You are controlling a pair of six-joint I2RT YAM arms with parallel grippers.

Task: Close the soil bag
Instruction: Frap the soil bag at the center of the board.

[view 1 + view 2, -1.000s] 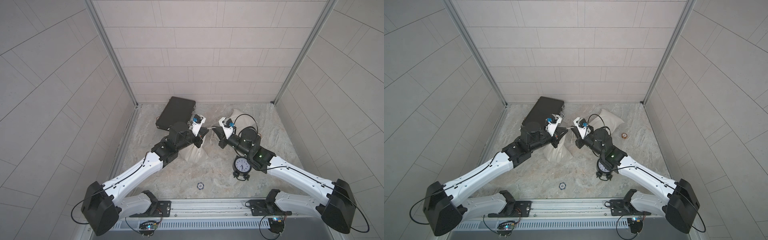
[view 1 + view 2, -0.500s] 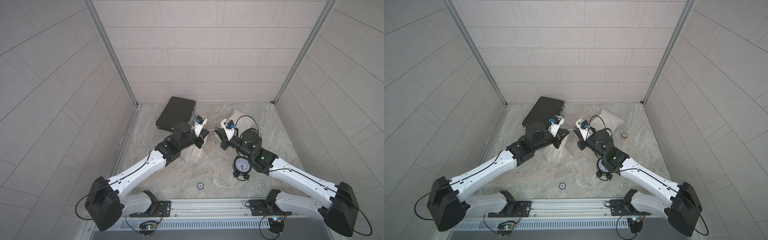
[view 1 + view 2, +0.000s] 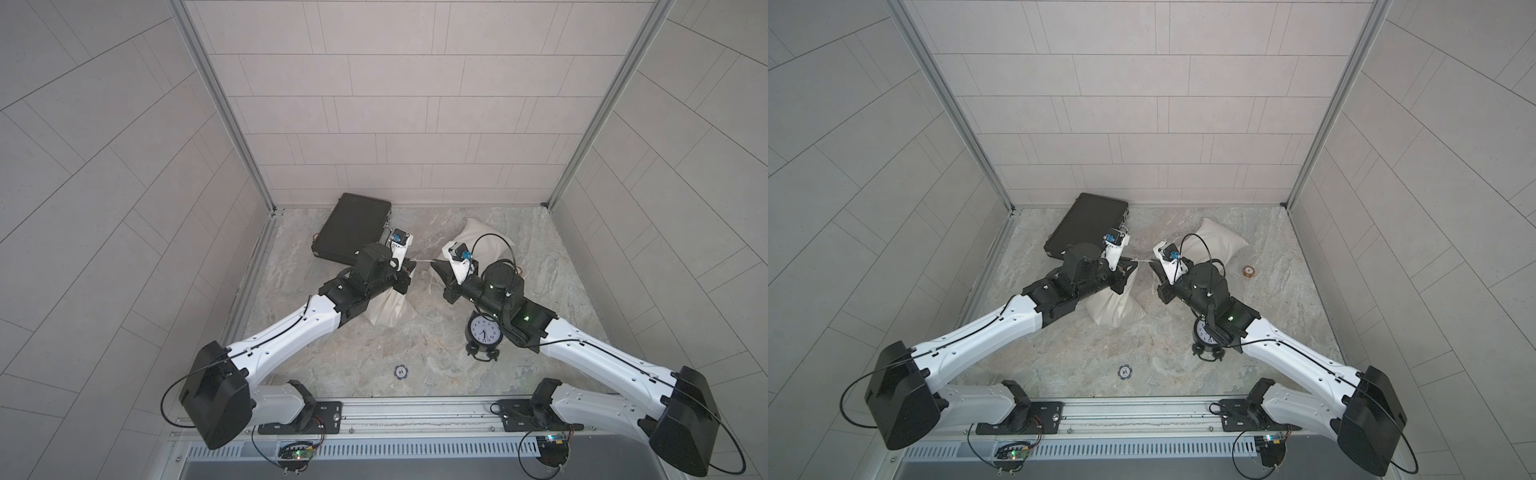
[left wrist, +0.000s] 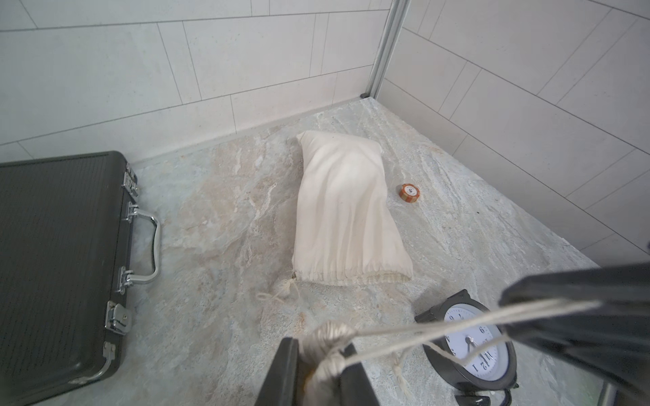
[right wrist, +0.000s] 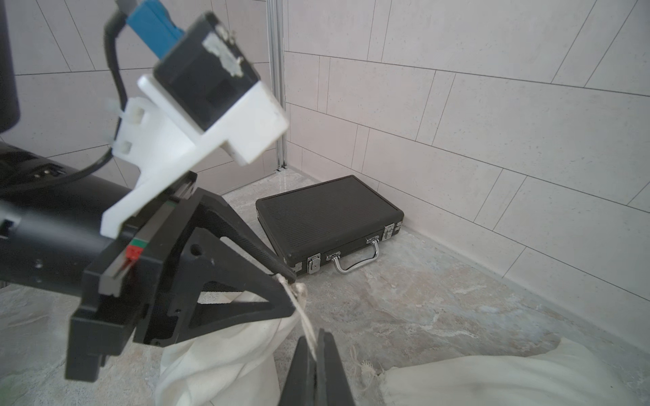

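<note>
The soil bag [image 3: 388, 309] [image 3: 1115, 307] is a cream cloth sack standing on the marble floor, mostly hidden under my left arm. My left gripper [image 3: 409, 270] [image 3: 1128, 270] [image 4: 322, 355] is shut on its bunched neck [image 4: 327, 337]. A pale drawstring [image 4: 422, 327] [image 3: 422, 260] runs taut from the neck to my right gripper [image 3: 434, 264] [image 3: 1152, 262] [image 5: 316, 337]. That gripper is shut on the string [image 5: 304, 316], a short way right of the left one.
A second cream bag [image 3: 486, 243] [image 4: 344, 211] lies at the back right, with an orange chip [image 3: 1249, 272] beside it. A black case [image 3: 353, 226] [image 5: 327, 211] lies at the back left. A black alarm clock [image 3: 484, 332] stands under my right forearm. A blue chip [image 3: 400, 371] lies near the front.
My left arm has shifted a little to the right, but the right gripper has also moved right, leaving the gap between the grippers slightly wider. Both grips look unchanged.
</note>
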